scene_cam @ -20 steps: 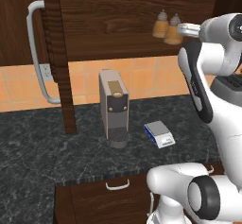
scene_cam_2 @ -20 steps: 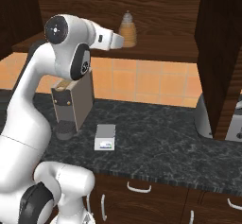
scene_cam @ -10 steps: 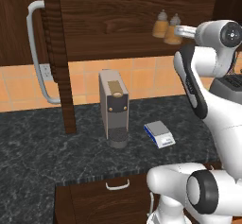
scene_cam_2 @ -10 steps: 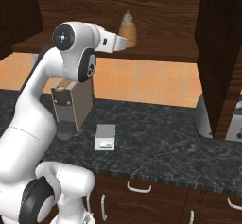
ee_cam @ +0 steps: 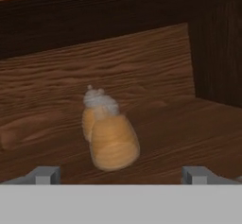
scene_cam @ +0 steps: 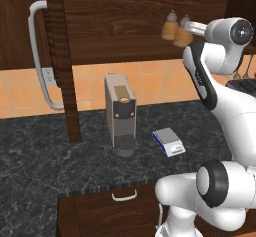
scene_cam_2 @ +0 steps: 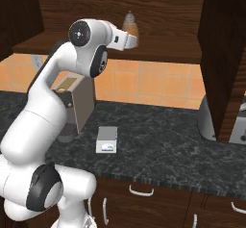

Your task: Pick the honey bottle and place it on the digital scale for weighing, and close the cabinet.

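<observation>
Looking from the left base view, I see two bottles [scene_cam: 171,26] standing side by side near the front edge of the cabinet [scene_cam: 120,16] shelf, touching or nearly so, with my claw [scene_cam: 191,27] reaching in beside the nearer one. The scale [scene_cam: 168,142] lies on the counter [scene_cam: 45,161], beside the coffee machine [scene_cam: 120,113].

From the right base view, one bottle [scene_cam_2: 129,26] peeks above my wrist at the shelf's front edge; the scale [scene_cam_2: 106,140] sits below, well apart.

Through the hand view, the near bottle [ee_cam: 113,140] stands in front of its twin [ee_cam: 90,114], overlapping it. My fingertips [ee_cam: 45,175] are spread wide, either side of the near one, not yet touching. I judge it light, rigid and smooth, likely slippery; the rounded belly is the place to pinch, below the tapering cap, taking care not to knock the twin behind.
</observation>
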You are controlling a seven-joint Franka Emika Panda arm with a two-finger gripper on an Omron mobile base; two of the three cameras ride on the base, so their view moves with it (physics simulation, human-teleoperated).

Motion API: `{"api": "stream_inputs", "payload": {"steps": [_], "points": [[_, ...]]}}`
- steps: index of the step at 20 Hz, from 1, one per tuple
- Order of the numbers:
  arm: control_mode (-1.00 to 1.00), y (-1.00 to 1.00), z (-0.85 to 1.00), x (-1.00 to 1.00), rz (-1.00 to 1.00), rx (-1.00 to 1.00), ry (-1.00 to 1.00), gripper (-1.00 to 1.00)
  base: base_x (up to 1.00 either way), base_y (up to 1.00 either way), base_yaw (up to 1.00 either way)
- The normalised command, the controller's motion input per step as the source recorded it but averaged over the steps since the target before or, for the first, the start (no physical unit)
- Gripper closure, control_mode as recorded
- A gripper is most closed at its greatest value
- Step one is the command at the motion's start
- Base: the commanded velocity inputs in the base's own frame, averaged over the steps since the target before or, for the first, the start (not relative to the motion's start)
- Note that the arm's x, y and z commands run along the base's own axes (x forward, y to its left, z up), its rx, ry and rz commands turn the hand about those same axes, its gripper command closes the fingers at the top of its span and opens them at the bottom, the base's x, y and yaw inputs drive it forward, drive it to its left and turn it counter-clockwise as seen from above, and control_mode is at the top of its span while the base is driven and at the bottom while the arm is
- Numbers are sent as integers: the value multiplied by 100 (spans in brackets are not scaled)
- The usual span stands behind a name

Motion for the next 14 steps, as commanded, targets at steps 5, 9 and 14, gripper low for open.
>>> {"api": "stream_inputs", "payload": {"steps": [5, 9, 14], "points": [[-100, 0, 16, 20, 0, -3, 0, -100, 0, 0, 0], [-100, 2, -1, 22, 2, -13, 0, -100, 0, 0, 0], [-100, 16, -3, 41, 2, -14, 2, -100, 0, 0, 0]]}}
